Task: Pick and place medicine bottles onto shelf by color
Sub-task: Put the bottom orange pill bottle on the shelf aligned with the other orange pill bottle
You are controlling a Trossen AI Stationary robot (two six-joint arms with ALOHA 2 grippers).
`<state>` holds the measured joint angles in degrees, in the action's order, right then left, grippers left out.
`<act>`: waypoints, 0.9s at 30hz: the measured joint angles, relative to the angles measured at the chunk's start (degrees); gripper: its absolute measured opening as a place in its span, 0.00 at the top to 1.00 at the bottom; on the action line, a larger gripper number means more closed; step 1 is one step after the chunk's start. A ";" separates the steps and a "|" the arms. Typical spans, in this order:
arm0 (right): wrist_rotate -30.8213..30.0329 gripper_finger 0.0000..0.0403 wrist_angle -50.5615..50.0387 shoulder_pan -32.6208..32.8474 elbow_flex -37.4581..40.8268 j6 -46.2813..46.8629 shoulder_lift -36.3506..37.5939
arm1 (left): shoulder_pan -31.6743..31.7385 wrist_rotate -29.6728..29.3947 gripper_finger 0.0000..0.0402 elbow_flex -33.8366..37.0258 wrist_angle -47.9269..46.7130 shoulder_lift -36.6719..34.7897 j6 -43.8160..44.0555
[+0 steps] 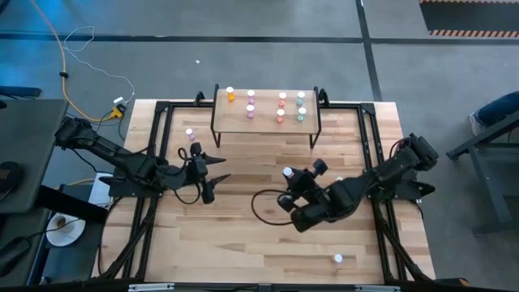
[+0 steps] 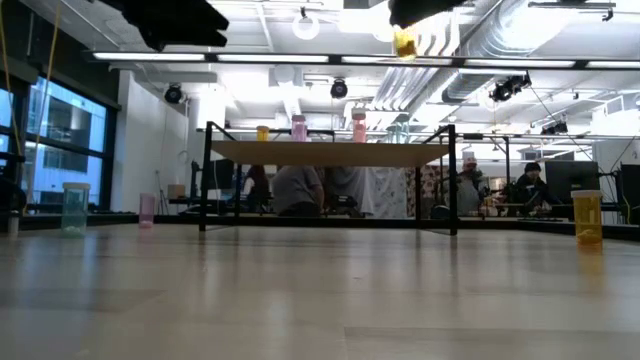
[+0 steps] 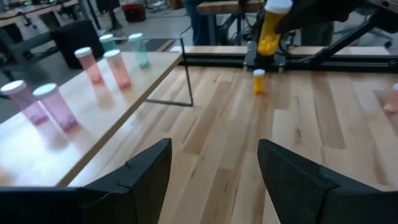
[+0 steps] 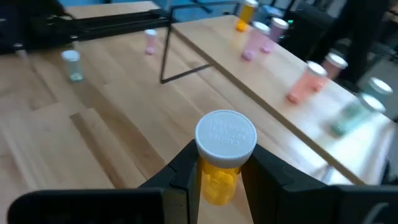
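Jaws of right gripper (image 4: 219, 177) clamped on an upright orange bottle (image 4: 222, 163), white cap up, lifted clear of the tabletop (image 1: 268, 243). Shelf (image 1: 266, 123) ahead of it toward the far edge, with the lone shelved orange bottle (image 1: 230, 94) at its left end (likely the matching spot, so a carry forward and leftward). Jaws of left gripper (image 3: 214, 165) wide apart and empty, hovering mid-tabletop, nearer that end.
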<state>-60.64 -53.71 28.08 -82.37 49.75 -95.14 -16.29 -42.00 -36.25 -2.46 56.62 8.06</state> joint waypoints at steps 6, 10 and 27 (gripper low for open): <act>7.21 0.80 5.64 -3.29 -4.75 -14.51 -0.02 | 0.01 2.78 0.43 0.00 1.40 0.00 -0.81; 13.25 0.80 10.81 -5.28 -7.64 -24.33 -0.02 | 0.00 2.66 0.43 0.00 2.37 0.02 -0.77; 36.81 0.80 28.17 -14.53 -10.74 -44.53 0.01 | 0.05 3.60 0.43 6.47 29.88 2.16 -8.91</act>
<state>-23.83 -25.54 13.56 -93.11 5.22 -95.13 -16.25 -38.40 -29.78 27.42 58.78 -0.85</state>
